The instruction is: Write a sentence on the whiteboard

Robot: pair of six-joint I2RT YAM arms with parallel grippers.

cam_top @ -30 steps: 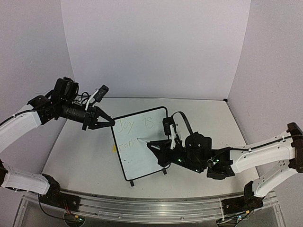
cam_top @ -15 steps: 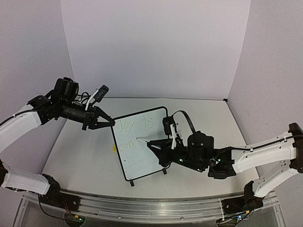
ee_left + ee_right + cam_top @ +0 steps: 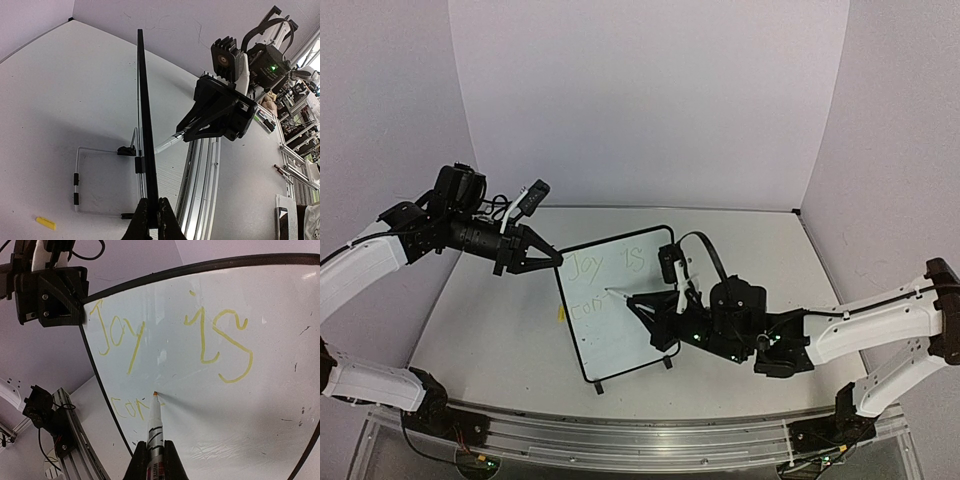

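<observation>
Near the middle of the worktop [image 3: 500, 330] the board [image 3: 615, 335] stands upright on its feet, its face turned toward the right arm. At its top left corner the left fingers [image 3: 141, 227] are clamped on the frame, steadying it; from that wrist the board shows edge-on. The right fingers [image 3: 139, 467] are closed on a marker [image 3: 155, 425], whose long axis runs straight out from them toward the white face, meeting it at a slant. Its tip appears to touch the surface just right of "con", the start of the second line of the sentence [image 3: 136, 349]; "Joy is" sits above. Bare board for the letters not yet written lies to the right of the tip, so the coming strokes likely fall to the right arm, moving rightward along that line while the left holds the frame.
</observation>
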